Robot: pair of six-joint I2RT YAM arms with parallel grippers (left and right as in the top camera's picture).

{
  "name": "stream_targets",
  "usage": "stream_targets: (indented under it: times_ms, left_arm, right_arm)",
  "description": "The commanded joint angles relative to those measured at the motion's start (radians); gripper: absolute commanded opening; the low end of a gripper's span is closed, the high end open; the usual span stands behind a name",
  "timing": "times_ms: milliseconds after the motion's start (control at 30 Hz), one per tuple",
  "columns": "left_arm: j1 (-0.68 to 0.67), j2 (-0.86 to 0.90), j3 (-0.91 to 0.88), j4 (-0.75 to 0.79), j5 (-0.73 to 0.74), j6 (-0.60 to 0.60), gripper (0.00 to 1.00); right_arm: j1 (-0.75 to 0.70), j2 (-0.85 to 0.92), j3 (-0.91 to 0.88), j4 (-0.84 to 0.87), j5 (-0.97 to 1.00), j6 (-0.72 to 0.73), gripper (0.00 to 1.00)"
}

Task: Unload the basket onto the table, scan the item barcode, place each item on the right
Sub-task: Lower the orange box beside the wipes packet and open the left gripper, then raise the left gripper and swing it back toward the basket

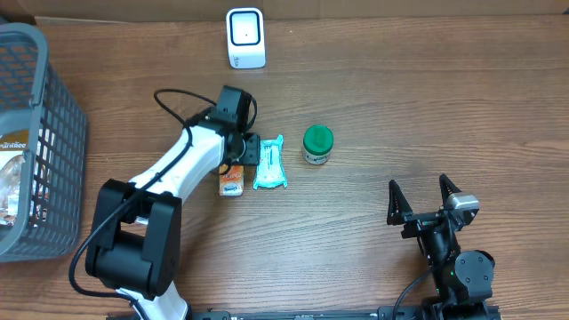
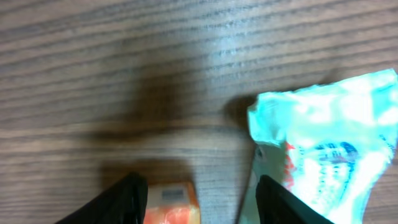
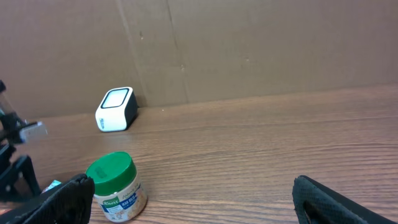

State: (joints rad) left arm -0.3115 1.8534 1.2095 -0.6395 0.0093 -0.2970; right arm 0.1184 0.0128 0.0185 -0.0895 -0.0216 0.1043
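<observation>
Reaching stage only: nothing scanned yet, as far as I can judge. Left end effector (image 2: 202,190) sits low over the table (image 1: 400,98), jaws apart and straddling the orange box (image 2: 171,202). The box is close to one finger with a clear gap to the other, so it's not gripped. Packet (image 2: 329,155) lies just beside it. Box is flat on the table, well apart from the scanner (image 1: 245,37). Right end effector (image 1: 425,203) is wide open, empty. Left to do: grasp, lift, show barcode to scanner.
</observation>
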Motion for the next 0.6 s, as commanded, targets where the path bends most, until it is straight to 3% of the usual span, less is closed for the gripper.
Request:
stream_targets:
  times_ms: [0,267,567]
  left_arm:
    - [0.023,-0.015,0.166,-0.099,0.004,-0.013,0.57]
    - [0.034,-0.083,0.505,-0.412,0.007,-0.014,0.55]
    - [-0.010,-0.181,0.547,-0.480,0.051,-0.014,0.55]
  right_arm:
    - [-0.001,-0.009,-0.010,0.006,0.002,0.001,1.00]
    - [-0.001,-0.009,-0.010,0.006,0.002,0.001,1.00]
    - [-0.001,-0.009,-0.010,0.006,0.002,0.001,1.00]
